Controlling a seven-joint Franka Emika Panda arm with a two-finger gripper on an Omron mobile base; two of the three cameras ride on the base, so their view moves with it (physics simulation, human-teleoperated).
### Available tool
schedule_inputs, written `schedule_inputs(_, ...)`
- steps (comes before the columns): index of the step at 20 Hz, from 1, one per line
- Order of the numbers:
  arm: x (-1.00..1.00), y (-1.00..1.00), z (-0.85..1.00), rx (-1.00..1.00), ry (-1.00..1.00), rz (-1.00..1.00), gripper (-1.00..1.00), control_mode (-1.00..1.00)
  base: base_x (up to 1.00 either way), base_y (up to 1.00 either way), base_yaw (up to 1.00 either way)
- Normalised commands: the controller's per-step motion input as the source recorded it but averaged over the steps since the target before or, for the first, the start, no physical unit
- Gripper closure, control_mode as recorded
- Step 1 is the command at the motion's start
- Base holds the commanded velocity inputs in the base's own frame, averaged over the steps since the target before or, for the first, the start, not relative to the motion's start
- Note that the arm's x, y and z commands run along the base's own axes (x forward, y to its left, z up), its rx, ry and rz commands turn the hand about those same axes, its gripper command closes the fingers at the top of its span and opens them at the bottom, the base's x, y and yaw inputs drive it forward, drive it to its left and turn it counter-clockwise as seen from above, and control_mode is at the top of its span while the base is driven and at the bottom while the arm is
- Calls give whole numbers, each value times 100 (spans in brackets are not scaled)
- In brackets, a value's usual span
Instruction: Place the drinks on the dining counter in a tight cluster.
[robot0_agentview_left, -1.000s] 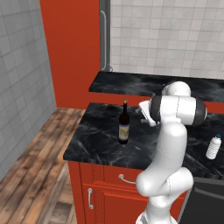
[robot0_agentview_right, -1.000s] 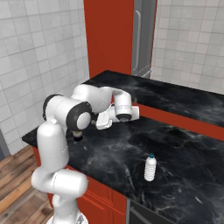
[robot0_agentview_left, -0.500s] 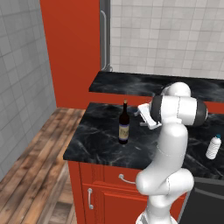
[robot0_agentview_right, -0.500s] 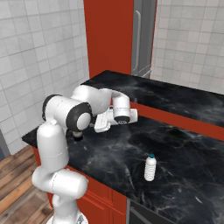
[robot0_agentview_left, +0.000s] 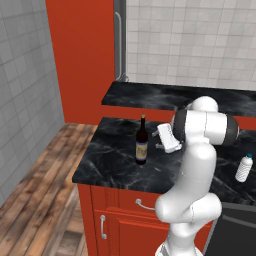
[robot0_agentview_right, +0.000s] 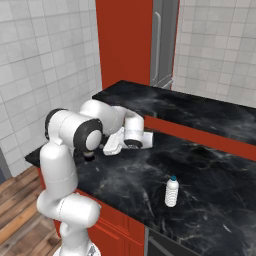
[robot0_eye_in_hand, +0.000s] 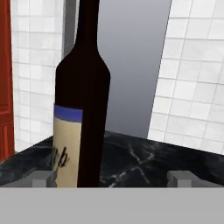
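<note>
A rendered home kitchen is showing: black-marble counter (robot0_agentview_left: 115, 150) over red drawers (robot0_agentview_left: 140, 205), pale tiled walls (robot0_agentview_right: 55, 60), a steel fridge (robot0_agentview_right: 164, 42) at 12 o'clock, wood flooring (robot0_agentview_left: 40, 185).

Two bottles stand on the lower bench (robot0_agentview_left: 110, 150) — one wine bottle (robot0_agentview_left: 142, 141) near its left edge, one water bottle (robot0_agentview_left: 243, 168) toward the right, well apart from the first. Black-marble slabs number two: the lower bench and one raised counter (robot0_agentview_left: 150, 95) along its back edge. One arm, with one hand (robot0_agentview_left: 156, 140) just beside the wine bottle. Two drawer handles (robot0_agentview_left: 144, 205) show on the red front below — one crosswise, one upright.
</note>
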Motion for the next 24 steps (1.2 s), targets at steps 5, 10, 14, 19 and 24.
schedule_inputs(5, 2, 17, 0, -2, 2, -24, -100, -100, 0, 0, 0)
schedule_inputs(10, 0, 14, -2, -1, 0, -7, -100, -100, 0, 0, 0)
schedule_inputs(14, 0, 4, -22, -1, 0, -2, -100, -100, 0, 0, 0)
schedule_inputs(19, 0, 2, -17, -1, 0, -1, -100, -100, 0, 0, 0)
schedule_inputs(24, 0, 8, -2, -1, 0, -1, -100, -100, 0, 0, 0)
